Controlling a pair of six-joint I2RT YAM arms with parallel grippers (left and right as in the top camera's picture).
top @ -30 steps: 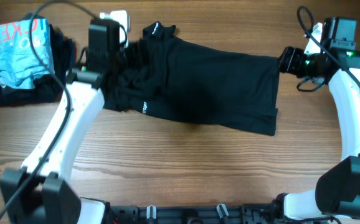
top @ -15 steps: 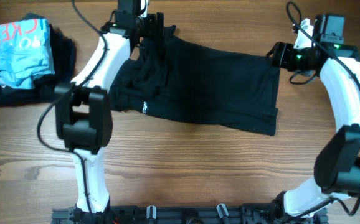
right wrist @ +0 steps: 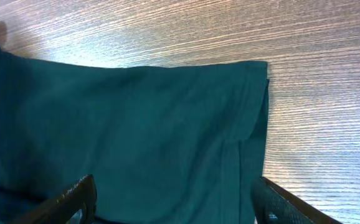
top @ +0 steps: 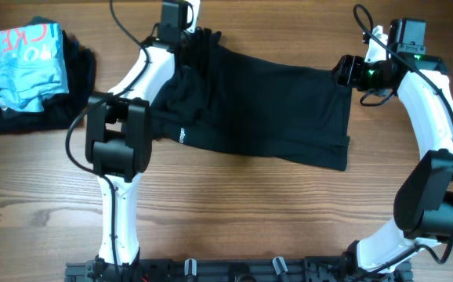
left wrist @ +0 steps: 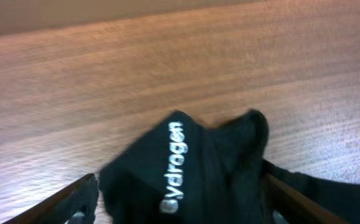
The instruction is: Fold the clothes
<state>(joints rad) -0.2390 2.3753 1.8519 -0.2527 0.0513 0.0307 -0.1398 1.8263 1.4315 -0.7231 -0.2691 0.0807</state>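
I work at a robot test bench, most likely a lab and not a home. My 2 white arms, the left arm [top: 117, 149] and the right arm [top: 438, 117], stand on a black rail [top: 234, 270] along the near edge of a wood-grain table [top: 250, 211]. Loose black cables [top: 125, 22] loop off my upper joints, and a green light [top: 371, 75] glows on my right wrist. The only household things are cloth: a black garment, flat on the right but bunched up at its left end, and a pile of clothes [top: 23, 70] at the far left corner, light blue over dark. Past the table edge I cannot tell what the room is. My wrist views show only wood grain and fabric.
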